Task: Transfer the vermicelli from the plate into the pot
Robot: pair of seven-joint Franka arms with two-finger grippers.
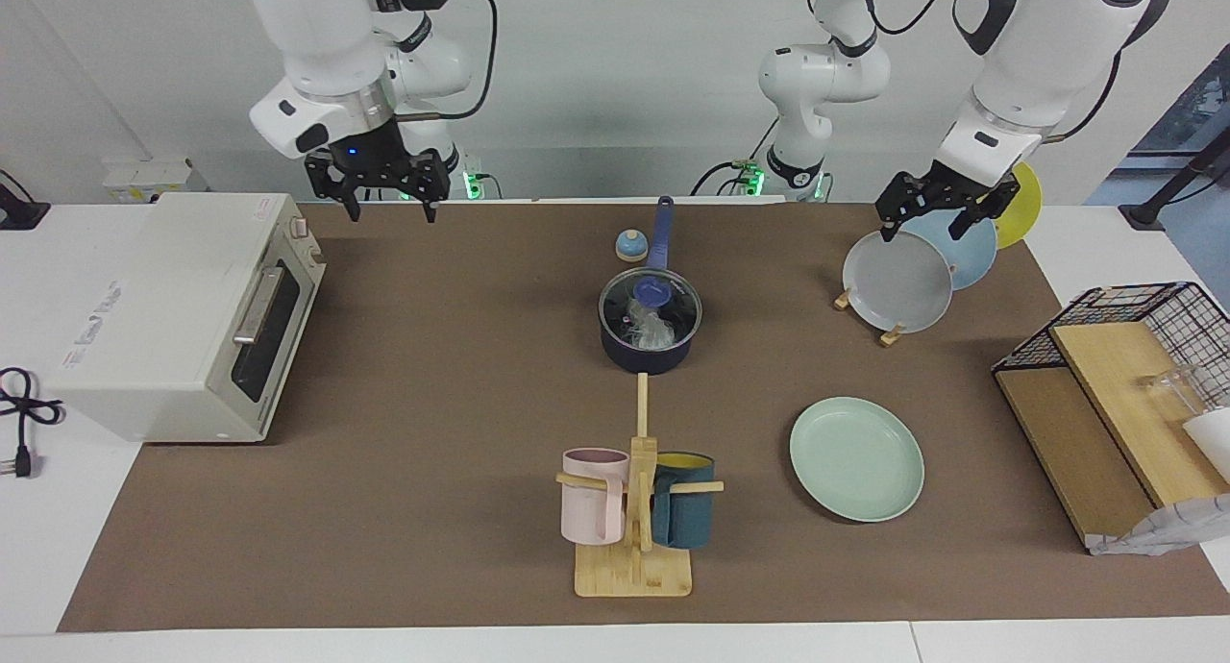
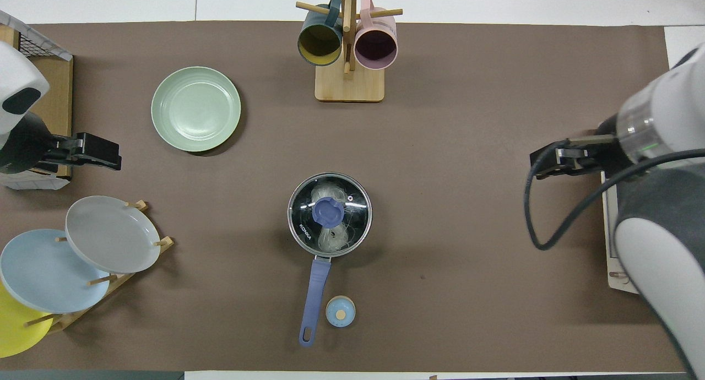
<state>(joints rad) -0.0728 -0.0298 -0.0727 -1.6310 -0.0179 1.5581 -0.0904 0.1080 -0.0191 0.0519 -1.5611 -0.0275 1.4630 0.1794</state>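
Observation:
The dark pot (image 1: 650, 348) (image 2: 300, 226) stands mid-table with its blue handle (image 2: 314, 297) pointing toward the robots. A glass lid with a blue knob (image 1: 656, 291) (image 2: 328, 212) covers it. The whitish vermicelli (image 1: 655, 332) (image 2: 330, 238) shows through the glass, inside the pot. The mint-green plate (image 1: 856, 458) (image 2: 196, 108) lies bare, farther from the robots, toward the left arm's end. My right gripper (image 1: 391, 211) (image 2: 542, 162) hangs open and holding nothing, high beside the toaster oven. Above the plate rack my left gripper (image 1: 921, 233) (image 2: 110, 154) waits, open with nothing in it.
A toaster oven (image 1: 183, 317) fills the right arm's end. A wooden mug rack (image 1: 634, 509) with a pink and a teal mug stands farther out than the pot. A plate rack (image 1: 898, 283) holds grey, blue and yellow plates. A small blue round object (image 1: 630, 247) sits beside the handle. A wire basket (image 1: 1115, 394) stands at the left arm's end.

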